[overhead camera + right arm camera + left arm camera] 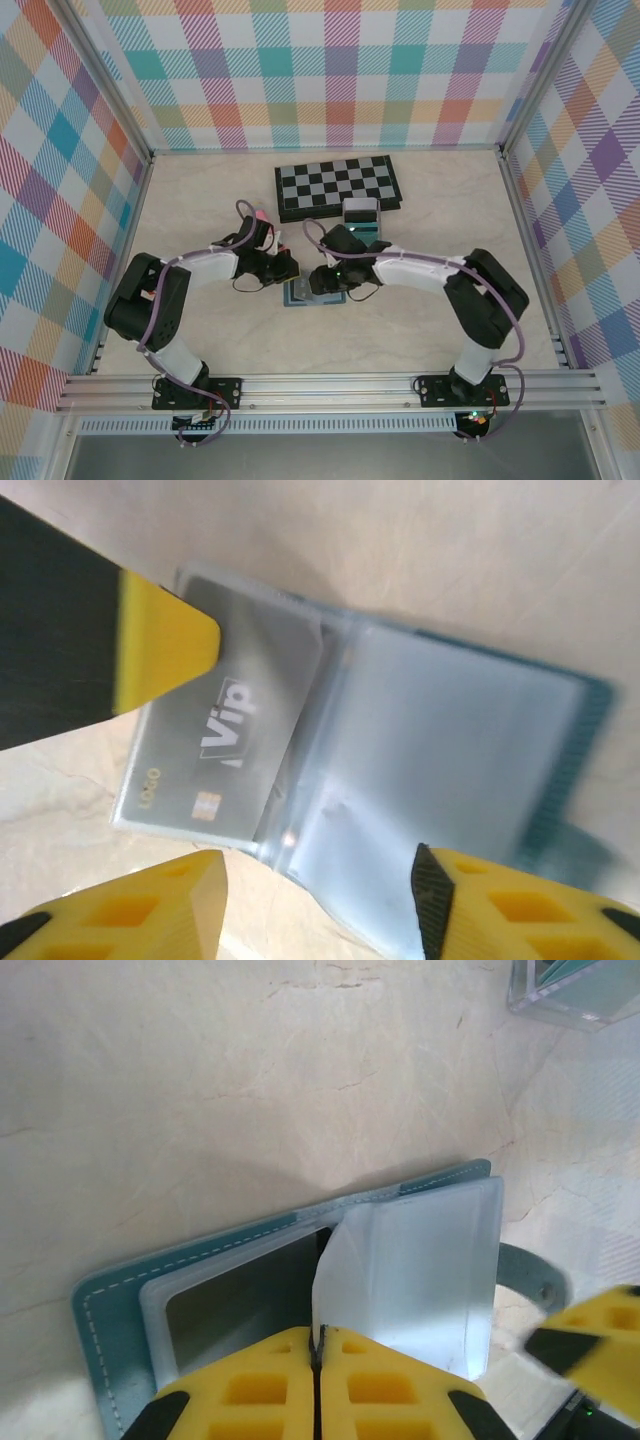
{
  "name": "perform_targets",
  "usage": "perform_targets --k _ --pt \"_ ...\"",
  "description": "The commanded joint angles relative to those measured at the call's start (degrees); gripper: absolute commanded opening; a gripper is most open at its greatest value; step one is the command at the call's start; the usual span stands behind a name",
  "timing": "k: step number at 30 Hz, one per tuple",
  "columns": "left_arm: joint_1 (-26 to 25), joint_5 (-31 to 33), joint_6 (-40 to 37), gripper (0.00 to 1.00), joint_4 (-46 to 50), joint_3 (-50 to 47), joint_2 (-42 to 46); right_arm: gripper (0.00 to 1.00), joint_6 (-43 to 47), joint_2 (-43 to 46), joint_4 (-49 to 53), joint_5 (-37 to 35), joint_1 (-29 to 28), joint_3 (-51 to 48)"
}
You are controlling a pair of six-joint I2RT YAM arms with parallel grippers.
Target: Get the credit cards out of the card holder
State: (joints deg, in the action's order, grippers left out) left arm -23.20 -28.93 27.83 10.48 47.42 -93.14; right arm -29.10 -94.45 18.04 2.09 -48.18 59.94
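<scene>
The card holder (298, 297) is lying open on the worktop (200, 200), a little nearer the arm bases than the chessboard (338, 186), with both arms reaching in over it. The left gripper (318, 1355) is pinching the edge of one clear inner leaf of the card holder, its yellow fingers pressed together with the leaf caught between them and lifted off the page beneath. The right gripper (318, 862) is hanging spread just above the open card holder, with nothing between its fingers. A pale grey credit card (225, 745) printed with "Vip" is sitting inside a clear pocket on one side of the card holder, while the other side is showing frosted leaves whose contents cannot be made out. A clear box (360, 216) is resting at the near edge of the chessboard, and a teal credit card (361, 229) with a dark stripe is lying in it.
</scene>
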Motion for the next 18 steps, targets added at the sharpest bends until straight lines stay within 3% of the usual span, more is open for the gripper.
perform_targets --k 1,6,9,12,16,18 --pt "-0.6 5.01 -3.9 0.07 9.9 1.38 3.18 0.58 -0.74 5.52 1.87 -7.79 0.15 -1.33" --pt "-0.56 6.71 -4.18 0.12 13.75 2.08 6.33 0.64 -1.28 12.76 4.23 -14.3 0.69 -3.16" --pt "-0.61 0.94 -1.91 0.31 11.47 1.33 6.66 0.74 -0.78 16.08 4.38 -14.52 1.46 -4.42" --pt "-0.62 -4.52 0.63 0.45 6.5 -0.41 6.03 0.76 -1.01 18.43 4.34 -13.98 2.32 -5.63" --pt "-0.92 -8.34 2.78 0.49 1.06 -1.92 5.09 0.78 -2.0 20.05 4.17 -13.59 3.17 -6.92" --pt "-1.29 -9.52 3.51 0.5 -0.12 -2.14 5.15 0.87 -1.97 20.59 4.06 -13.39 3.36 -7.32"
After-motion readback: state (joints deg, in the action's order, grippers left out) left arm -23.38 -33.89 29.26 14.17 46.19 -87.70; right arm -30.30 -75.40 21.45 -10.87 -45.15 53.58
